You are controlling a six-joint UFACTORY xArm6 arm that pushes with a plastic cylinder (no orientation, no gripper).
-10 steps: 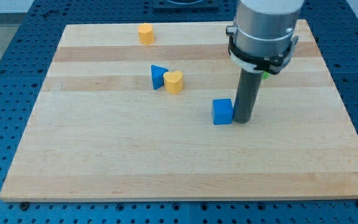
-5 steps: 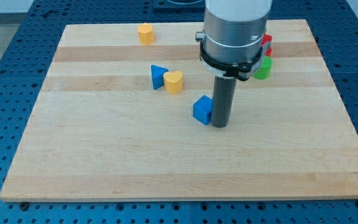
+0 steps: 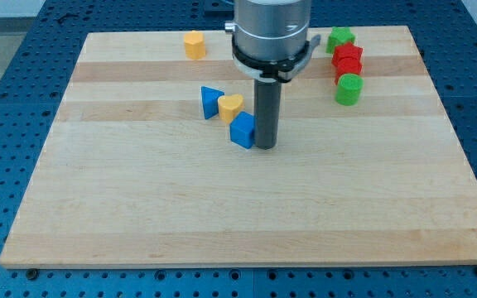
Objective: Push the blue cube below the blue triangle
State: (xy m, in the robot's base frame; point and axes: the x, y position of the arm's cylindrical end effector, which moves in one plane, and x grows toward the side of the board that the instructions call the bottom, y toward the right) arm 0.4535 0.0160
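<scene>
two blue (image 3: 242, 131) (image 3: 211, 101), yellow (image 3: 231, 108) (image 3: 193, 45), green (image 3: 340, 38) (image 3: 348, 88), red blocks (image 3: 347, 55) (image 3: 348, 69)

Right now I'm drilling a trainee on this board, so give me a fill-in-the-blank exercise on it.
1. My tip sits against the view's ____ side of the blue cube.
2. The blue cube touches the yellow ____.
3. The blue triangle lies to the view's ____ of that yellow block.

Missing words: right; heart; left
</scene>
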